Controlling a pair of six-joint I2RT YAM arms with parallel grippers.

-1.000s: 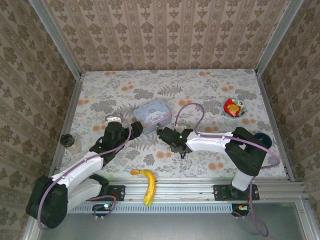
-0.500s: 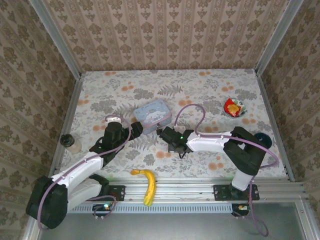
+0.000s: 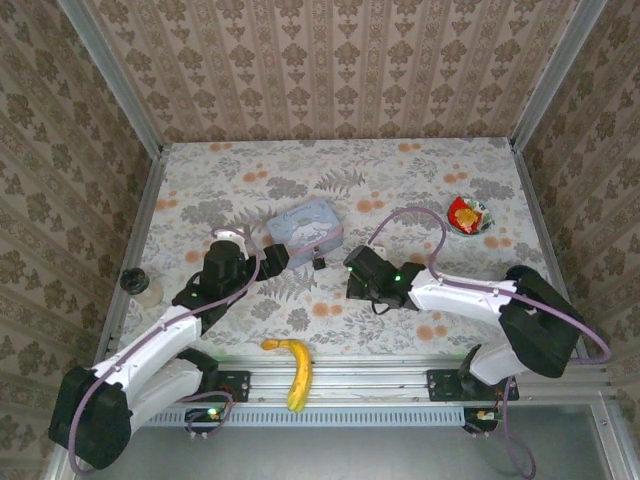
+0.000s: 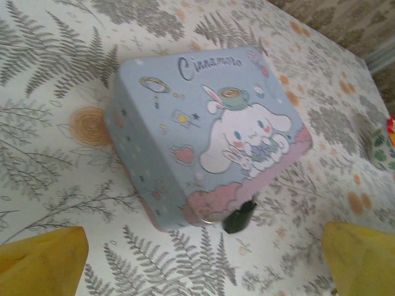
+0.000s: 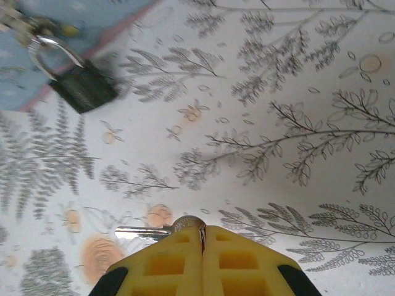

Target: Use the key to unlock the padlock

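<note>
Starting with the floral-patterned bench (image 3: pixel 420 180), we see on it the pale blue cartoon-printed tin (image 4: pixel 203 129), lying just ahead of the left hand (image 3: pixel 272 258). That hand's yellow fingers (image 4: pixel 43 259) stand wide apart, released and holding nothing.

The right hand (image 5: pixel 202 237) has changed most in the last second. Its jaws were part open a moment ago and are now clenched, and it has risen a little above the bench.

The small black square padlock (image 5: pixel 83 89) sits ahead of this hand and off to its left, apart from the fingertips. It rests on the bench against the tin's pink lower edge, its silver shackle apparently hooked through the tin's clasp.

Smallest is the silver key (image 5: pixel 145 232). Its round head is pinched between the right fingertips and its blade sticks out sideways to the left.

We judge the key secured, so the grasp looks done. Next the blade must be turned toward the padlock's keyhole, which we cannot see.
</note>
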